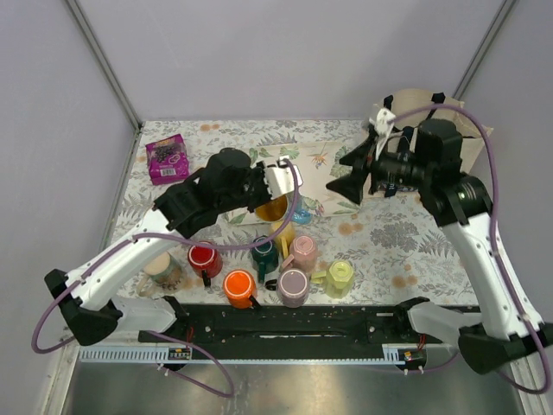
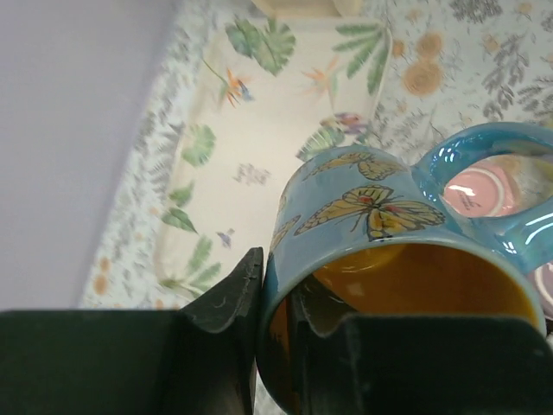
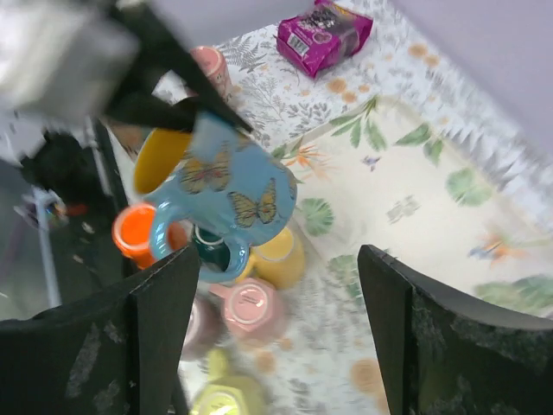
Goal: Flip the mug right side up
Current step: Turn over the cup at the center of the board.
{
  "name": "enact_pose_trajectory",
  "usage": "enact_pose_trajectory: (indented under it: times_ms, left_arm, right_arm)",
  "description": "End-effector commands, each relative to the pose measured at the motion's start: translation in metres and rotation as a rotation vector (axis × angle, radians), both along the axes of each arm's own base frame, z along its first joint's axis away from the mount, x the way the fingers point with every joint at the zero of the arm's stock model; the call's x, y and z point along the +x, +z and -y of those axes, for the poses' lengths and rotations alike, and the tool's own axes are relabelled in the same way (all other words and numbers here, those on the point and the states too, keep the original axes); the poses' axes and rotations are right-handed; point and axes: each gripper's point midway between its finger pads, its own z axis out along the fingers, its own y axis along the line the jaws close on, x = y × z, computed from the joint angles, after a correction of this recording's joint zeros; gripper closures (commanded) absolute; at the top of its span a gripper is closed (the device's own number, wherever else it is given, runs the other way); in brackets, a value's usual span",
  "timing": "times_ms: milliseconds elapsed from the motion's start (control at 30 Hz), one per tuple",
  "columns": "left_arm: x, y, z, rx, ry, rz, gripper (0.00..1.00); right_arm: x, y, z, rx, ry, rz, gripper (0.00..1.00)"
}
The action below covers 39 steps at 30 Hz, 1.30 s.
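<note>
Left hand (image 2: 263,300) holding butterfly mug (image 1: 303,253)

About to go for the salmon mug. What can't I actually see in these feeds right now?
Left wrist: the mug shows only through the handle of the butterfly mug; its sides are hidden.
Top external: the left claw covers most of the butterfly mug, so the grip is unclear there.
Right wrist: the mauve mug is mostly behind a finger of the right claw.
</note>
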Motion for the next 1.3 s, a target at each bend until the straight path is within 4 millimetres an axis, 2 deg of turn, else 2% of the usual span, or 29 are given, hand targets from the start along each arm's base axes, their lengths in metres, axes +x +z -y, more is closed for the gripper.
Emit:
enact_pose_trajectory:
  times_ms: [0,167,267,400,467,667,867,1000,1067,1100,1200,1267]
  left_arm:
    - [-0.001,0.031,-0.006,-0.089,0.145,-0.136,1.0]
    - [0.0,0.024,0.0,-0.064,0.209,-0.265,1.0]
    - [0.004,0.026,0.003,-0.075,0.222,-0.274,1.0]
    - [0.009,0.025,0.008,-0.069,0.234,-0.304,1.0]
    - [0.012,0.024,0.01,-0.084,0.244,-0.337,1.0]
    - [0.017,0.03,0.019,-0.149,0.247,-0.401,1.0]
    - [0.016,0.042,0.024,-0.203,0.212,-0.431,1.0]
    - [0.011,0.042,0.028,-0.237,0.185,-0.489,1.0]
    - [0.011,0.043,0.026,-0.261,0.185,-0.517,0.99]
    - [0.012,0.044,0.024,-0.27,0.19,-0.524,0.94]
    - [0.021,0.045,0.01,-0.288,0.229,-0.523,0.47]
    - [0.028,0.044,-0.004,-0.301,0.272,-0.525,0.28]
  right_arm:
    - [-0.022,-0.015,0.01,-0.309,0.053,0.431,0.19]
    - [-0.045,-0.043,-0.004,-0.393,0.156,0.385,0.26]
    - [-0.049,-0.055,-0.015,-0.437,0.197,0.35,0.29]
    - [-0.037,-0.066,-0.031,-0.486,0.184,0.359,0.32]
    - [-0.031,-0.064,-0.04,-0.488,0.179,0.373,0.35]
    - [-0.028,-0.079,-0.056,-0.545,0.219,0.411,0.38]
    - [-0.012,-0.09,-0.065,-0.57,0.156,0.4,0.51]
    - [-0.006,-0.096,-0.069,-0.577,0.142,0.396,0.74]
    - [-0.005,-0.1,-0.07,-0.586,0.145,0.39,0.94]
    - [-0.003,-0.101,-0.069,-0.583,0.129,0.386,1.0]
    - [-0.002,-0.11,-0.063,-0.592,0.088,0.359,1.0]
    - [-0.004,-0.111,-0.059,-0.578,0.067,0.346,1.0]
